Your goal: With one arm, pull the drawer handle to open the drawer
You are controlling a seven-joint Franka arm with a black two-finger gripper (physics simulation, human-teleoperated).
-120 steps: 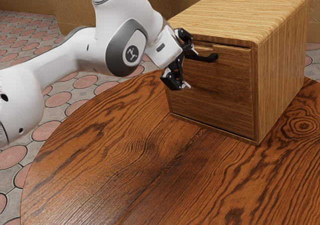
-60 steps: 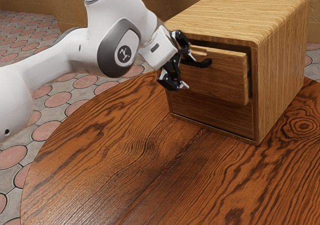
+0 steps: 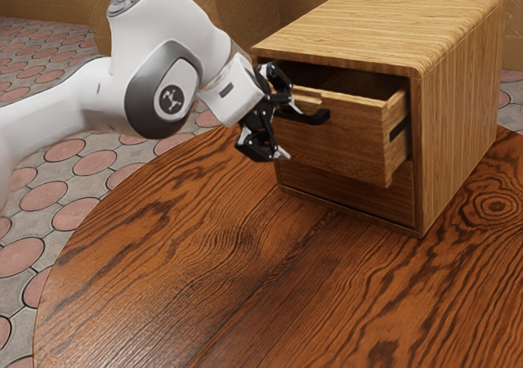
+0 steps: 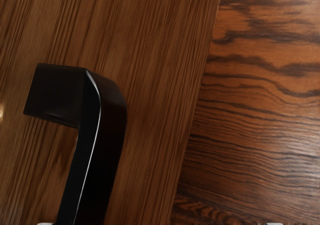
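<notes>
A light wooden cabinet [image 3: 458,98] stands on the table, and its upper drawer [image 3: 347,139] is slid partly out toward the exterior view's left. A black bar handle [image 3: 312,116] runs across the drawer front. My black gripper [image 3: 282,113] is at the handle's left end, one finger above the bar and one below, wide open around it. In the wrist view the handle [image 4: 95,135] runs up from under my hand across the drawer front [image 4: 150,55], bending at its bracket.
The dark wooden table [image 3: 245,286] extends in front of the cabinet, with its grain also seen past the drawer's edge as table [image 4: 260,115]. A lower panel [image 3: 343,192] sits under the open drawer. Tiled floor [image 3: 49,196] lies beyond the table's rim.
My hand has drawn back toward the exterior view's left with the handle in it. The drawer went from nearly flush to clearly slid out, showing its side and the dark gap above.
</notes>
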